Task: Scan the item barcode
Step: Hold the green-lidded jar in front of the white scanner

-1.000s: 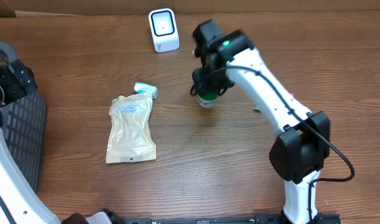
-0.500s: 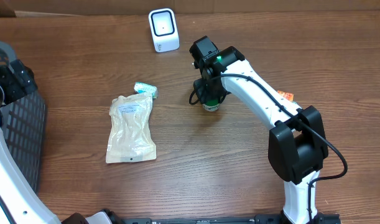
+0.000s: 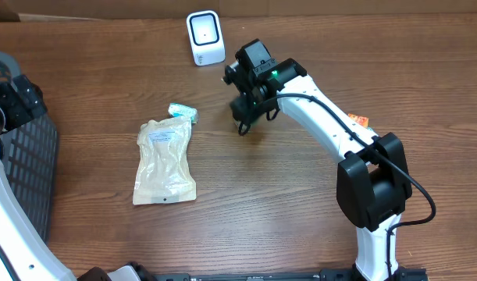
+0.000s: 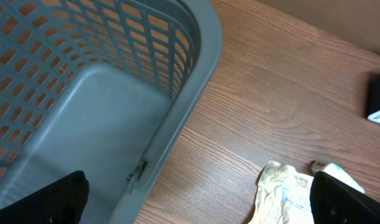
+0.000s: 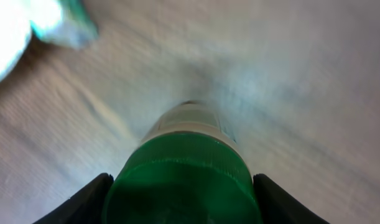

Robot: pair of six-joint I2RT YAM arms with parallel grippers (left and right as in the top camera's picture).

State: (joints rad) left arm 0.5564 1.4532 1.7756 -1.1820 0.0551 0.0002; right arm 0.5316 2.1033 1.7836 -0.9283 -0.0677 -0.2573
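**Green-capped bottle (image 5: 185,168) clamped in the right tool (image 5: 183,200), short of the scanner (image 3: 204,37).**

The bottle sits cap-first between the right tool's fingers, which are closed on its sides. Overhead, the right arm reaches from its base toward 10 o'clock across the desk (image 3: 300,203), wrist bent downward. The scanner stands apart at 11 o'clock of that tool, a small teal packet (image 3: 183,112) at 9 o'clock and a pale pouch (image 3: 165,161) at 8 o'clock. The left tool (image 4: 199,200) hangs with its fingers spread wide and empty over the rim of the grey basket (image 4: 177,93). Overhead, the wrist hides the bottle. The right wrist view is blurred, so the label is illegible. The pouch is cut off in the left wrist view.
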